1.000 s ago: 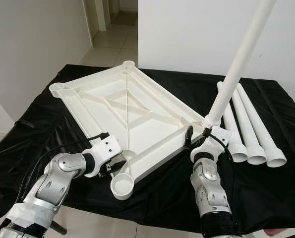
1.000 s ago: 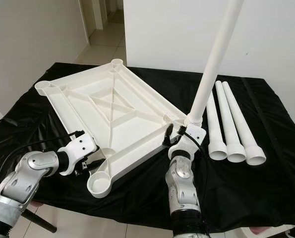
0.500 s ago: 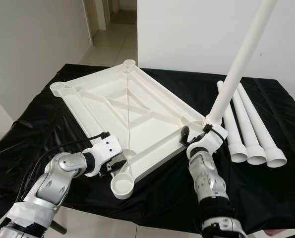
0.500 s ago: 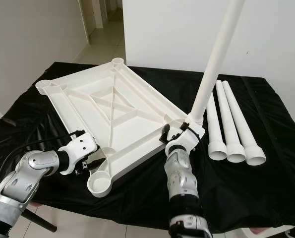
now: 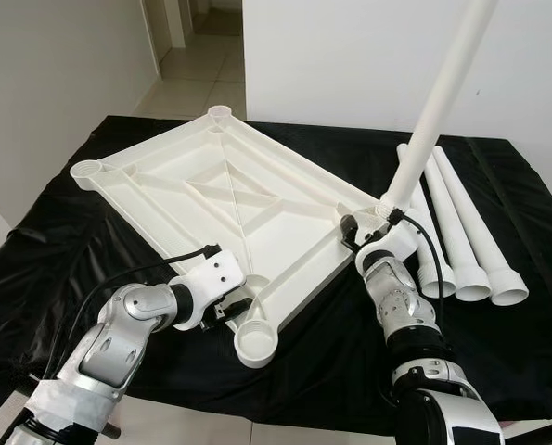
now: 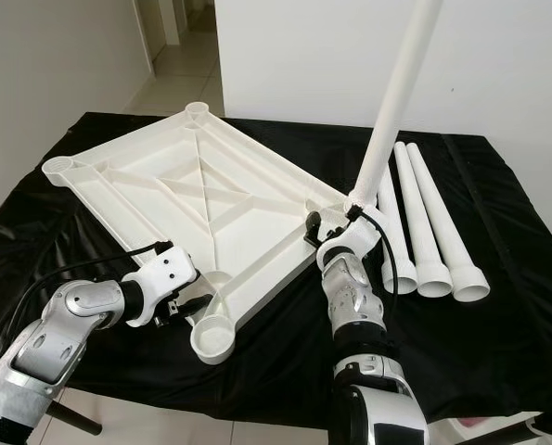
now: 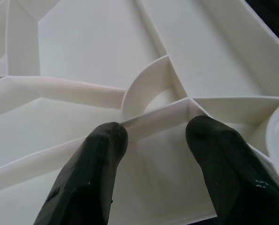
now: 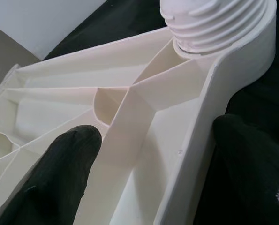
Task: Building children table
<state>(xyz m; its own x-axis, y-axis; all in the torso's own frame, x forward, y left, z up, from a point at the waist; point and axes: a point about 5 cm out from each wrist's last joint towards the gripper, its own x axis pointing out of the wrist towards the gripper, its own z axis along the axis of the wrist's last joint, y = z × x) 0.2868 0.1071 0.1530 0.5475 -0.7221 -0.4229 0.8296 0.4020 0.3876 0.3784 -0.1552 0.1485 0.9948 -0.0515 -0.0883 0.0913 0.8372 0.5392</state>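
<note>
Tabletop [image 5: 211, 199] lies upside down on the black cloth [image 5: 53, 241], filling the centre-left of the frame, with one leg [image 5: 438, 102] standing in its right-hand corner socket and three spare legs [image 5: 466, 241] flat at the right. Your left gripper [image 7: 153, 154] is open, straddling a rib near the front socket [image 5: 256, 341]; your right gripper [image 8: 148, 173] is open around the edge beside the seated leg. You're between legs, I judge: next, keep turning the tabletop on the cloth with both grippers.

A black cloth [image 5: 62, 232] drapes the desk. White walls [image 5: 350, 56] stand behind it at 12 o'clock; at 11 o'clock a doorway opens onto a pale tiled floor [image 5: 187, 74].
</note>
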